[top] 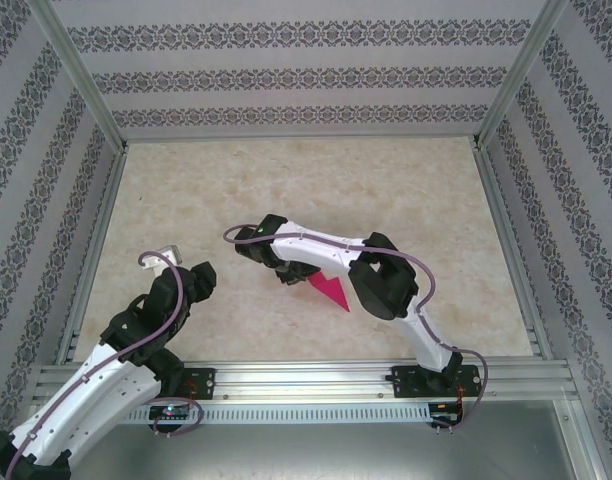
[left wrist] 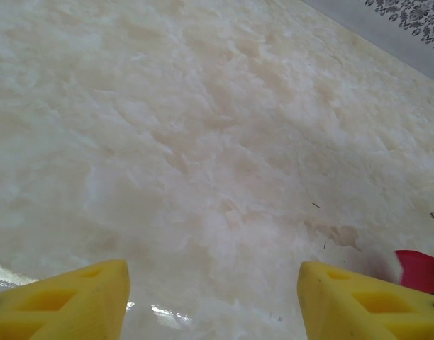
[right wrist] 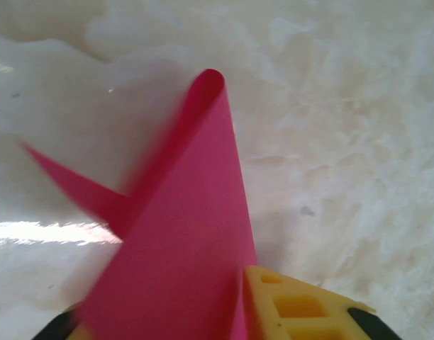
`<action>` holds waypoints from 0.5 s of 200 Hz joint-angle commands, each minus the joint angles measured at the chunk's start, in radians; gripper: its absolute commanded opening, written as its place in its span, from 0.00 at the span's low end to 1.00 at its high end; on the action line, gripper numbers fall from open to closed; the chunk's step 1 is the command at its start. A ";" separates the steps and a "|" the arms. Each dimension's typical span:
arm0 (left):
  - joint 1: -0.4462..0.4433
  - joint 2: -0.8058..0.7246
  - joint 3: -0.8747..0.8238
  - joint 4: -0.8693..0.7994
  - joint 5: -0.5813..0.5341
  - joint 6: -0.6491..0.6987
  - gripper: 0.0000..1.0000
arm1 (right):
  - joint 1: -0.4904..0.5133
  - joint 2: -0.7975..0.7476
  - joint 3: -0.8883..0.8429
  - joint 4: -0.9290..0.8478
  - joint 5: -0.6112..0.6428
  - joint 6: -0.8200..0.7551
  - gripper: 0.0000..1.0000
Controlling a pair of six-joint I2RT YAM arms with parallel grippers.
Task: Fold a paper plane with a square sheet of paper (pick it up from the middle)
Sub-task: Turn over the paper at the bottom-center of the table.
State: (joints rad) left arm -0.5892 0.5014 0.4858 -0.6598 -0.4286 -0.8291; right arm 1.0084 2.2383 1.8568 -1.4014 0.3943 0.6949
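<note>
Pale marbled table point(top: 316, 180) between patterned walls point(top: 286, 80). Pink paper plane point(right wrist: 196, 212) near its middle, wide end between fingers of right gripper point(right wrist: 167, 308); clamped or loosened, cannot tell. Left gripper point(left wrist: 213, 301) spread wide, released, well apart to the left.

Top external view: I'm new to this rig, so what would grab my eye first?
The magenta paper pops against the pale table, beside the right pincer. Close up, it rises as a pointed dart between that pincer's yellow fingers. The left pincer gapes open over the table.
</note>
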 commanded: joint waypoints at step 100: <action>0.014 0.181 -0.011 0.202 0.305 0.047 0.66 | -0.215 -0.773 -0.794 0.838 -0.425 0.038 0.56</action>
State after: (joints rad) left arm -0.5888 0.6224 0.4858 -0.6086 -0.2932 -0.8181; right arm 0.8940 1.5532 1.2705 -0.7979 0.1020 0.6701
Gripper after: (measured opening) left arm 0.658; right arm 0.584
